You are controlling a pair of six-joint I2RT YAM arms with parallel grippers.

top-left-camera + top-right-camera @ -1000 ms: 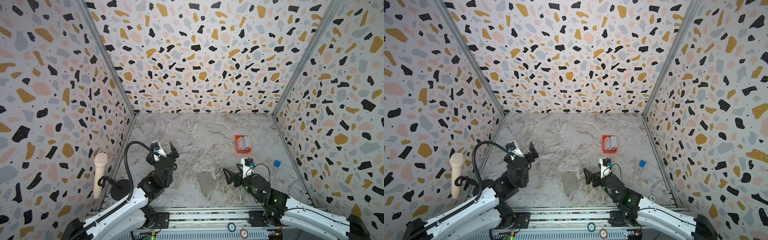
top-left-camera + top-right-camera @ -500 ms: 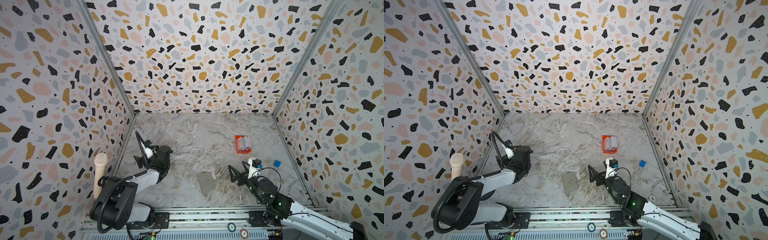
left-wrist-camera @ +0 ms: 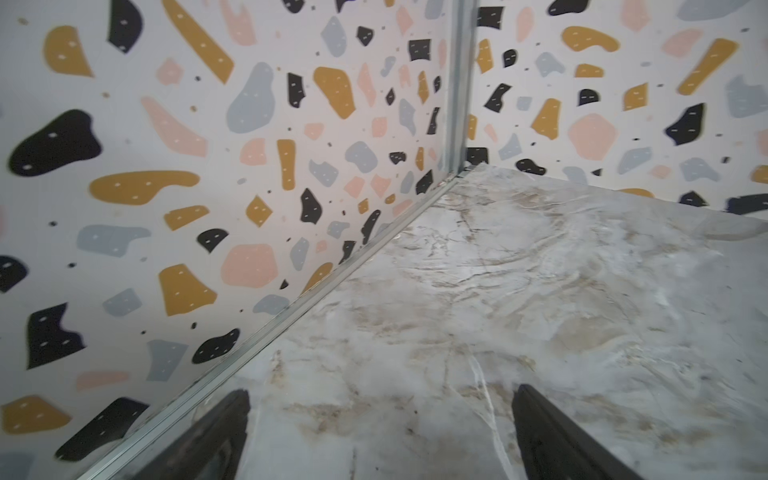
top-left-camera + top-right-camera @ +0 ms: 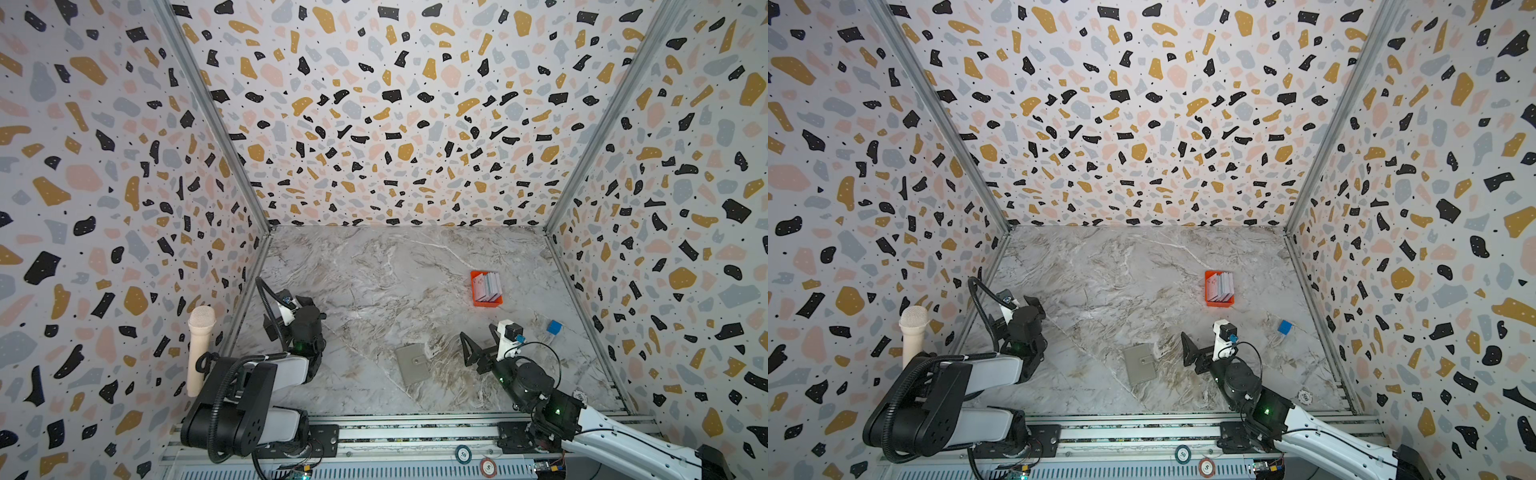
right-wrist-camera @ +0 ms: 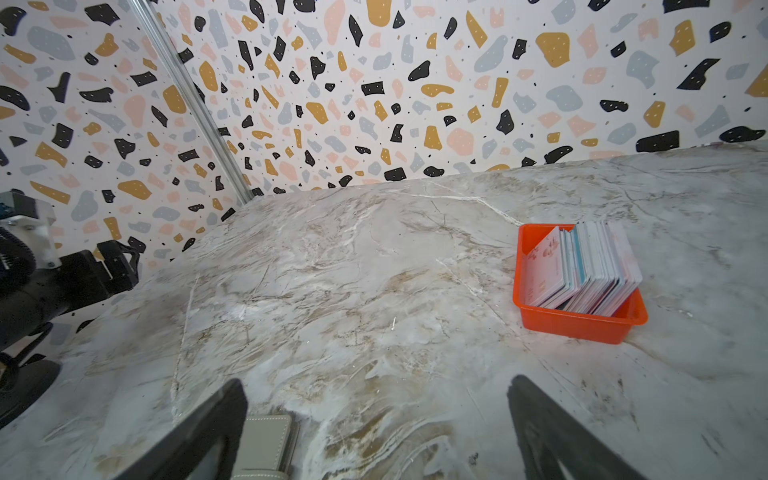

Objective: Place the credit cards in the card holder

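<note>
The card holder (image 4: 411,363) (image 4: 1140,363) is a flat grey wallet lying shut near the table's front middle. The credit cards (image 4: 487,286) (image 5: 582,270), mostly whitish, stand on edge in a small orange tray (image 4: 487,304) (image 5: 577,324) farther back on the right. My right gripper (image 4: 478,334) (image 5: 376,384) hovers open just right of the card holder, whose corner (image 5: 266,440) shows beside one finger. My left gripper (image 4: 289,316) (image 3: 380,395) is open and empty over bare table by the left wall, facing the back left corner.
A blue cube (image 4: 554,327) lies near the right wall. A white poker chip (image 4: 1305,397) rests at the front right of the table, and two more chips (image 4: 463,454) sit on the front rail. A beige microphone (image 4: 199,349) stands by the left wall.
The left arm has folded back, and its gripper has swung toward the left wall. The right gripper has edged a little to the right. Both stay open.
</note>
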